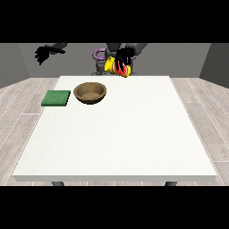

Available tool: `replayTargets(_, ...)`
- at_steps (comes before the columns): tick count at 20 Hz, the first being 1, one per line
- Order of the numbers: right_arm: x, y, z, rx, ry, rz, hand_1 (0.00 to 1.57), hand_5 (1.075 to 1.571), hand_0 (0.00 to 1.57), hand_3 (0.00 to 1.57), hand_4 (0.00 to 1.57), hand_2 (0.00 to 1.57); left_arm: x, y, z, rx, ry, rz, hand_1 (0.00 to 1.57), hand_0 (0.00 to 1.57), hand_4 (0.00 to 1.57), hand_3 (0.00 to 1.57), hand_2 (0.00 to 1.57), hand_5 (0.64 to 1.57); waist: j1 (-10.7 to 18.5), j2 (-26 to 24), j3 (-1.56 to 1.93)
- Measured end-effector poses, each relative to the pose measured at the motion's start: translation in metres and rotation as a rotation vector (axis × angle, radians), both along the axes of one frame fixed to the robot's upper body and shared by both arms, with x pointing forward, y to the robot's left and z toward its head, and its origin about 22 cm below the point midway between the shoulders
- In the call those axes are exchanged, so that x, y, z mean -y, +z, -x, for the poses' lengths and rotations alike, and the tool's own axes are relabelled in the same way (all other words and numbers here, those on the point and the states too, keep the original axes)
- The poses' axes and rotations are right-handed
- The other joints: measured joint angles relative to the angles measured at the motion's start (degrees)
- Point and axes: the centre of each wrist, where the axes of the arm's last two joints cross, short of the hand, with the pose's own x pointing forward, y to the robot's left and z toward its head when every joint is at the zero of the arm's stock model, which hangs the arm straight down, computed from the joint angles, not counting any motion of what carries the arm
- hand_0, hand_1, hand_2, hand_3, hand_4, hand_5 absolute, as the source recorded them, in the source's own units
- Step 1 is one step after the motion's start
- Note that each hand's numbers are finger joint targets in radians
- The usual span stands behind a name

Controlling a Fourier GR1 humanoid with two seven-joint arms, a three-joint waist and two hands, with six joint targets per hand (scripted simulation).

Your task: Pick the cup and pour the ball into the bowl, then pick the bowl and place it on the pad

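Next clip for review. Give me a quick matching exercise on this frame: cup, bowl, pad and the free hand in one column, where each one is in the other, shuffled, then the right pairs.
Things:
1. yellow cup
2. brown bowl
3. green pad
4. hand at the view's left

Places:
A. flat on the table near its left edge
B. raised off to the side, holding nothing
C. held in the air at the table's far edge by the hand at the view's right
D. standing on the table just right of the pad

Pairs: 1-C, 2-D, 3-A, 4-B

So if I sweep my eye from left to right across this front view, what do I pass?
Hand at the view's left, raised off the table → green pad → brown bowl → yellow cup, held up by the hand at the view's right, which overlaps it.
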Motion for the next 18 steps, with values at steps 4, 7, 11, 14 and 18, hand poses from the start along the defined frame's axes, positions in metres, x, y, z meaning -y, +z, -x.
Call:
replayTargets(4, 0.000, -0.001, -0.003, 0.013, 0.001, -0.008, 0.00, 1.570, 0.00, 0.00, 0.00, 0.00, 0.043, -0.007, 0.010, 0.002, -0.073, -0.215, 1.54, 1.54, 1.57, 1.57, 1.57, 1.124, -0.16, 0.83, -0.01)
replayTargets(7, 0.001, 0.001, -0.008, 0.004, -0.002, -0.011, 0.00, 1.571, 0.00, 0.00, 0.00, 0.00, 0.058, -0.012, 0.015, 0.025, -0.116, -0.422, 1.52, 1.52, 1.50, 1.57, 1.57, 1.232, 0.12, 0.49, -0.02)
replayTargets(11, -0.004, -0.005, -0.007, -0.004, 0.002, -0.007, 0.00, 1.571, 0.00, 0.00, 0.00, 0.00, 0.074, -0.017, 0.020, 0.058, -0.139, -0.639, 1.46, 1.46, 1.51, 1.57, 1.57, 1.178, 0.23, 0.20, -0.06)
replayTargets(14, 0.006, -0.010, 0.001, -0.023, -0.018, -0.006, 0.00, 1.571, 0.00, 0.00, 0.00, 0.00, 0.091, -0.021, 0.029, 0.060, -0.185, -0.745, 1.45, 1.45, 1.53, 1.57, 1.57, 1.131, 1.52, -0.93, -0.08)
replayTargets(18, 0.001, -0.005, -0.006, -0.036, -0.013, -0.012, 0.00, 1.569, 0.00, 0.00, 0.00, 0.00, 0.090, -0.019, 0.028, 0.064, -0.191, -0.815, 1.45, 1.45, 1.53, 1.57, 1.57, 1.135, 1.81, -0.90, -0.13)
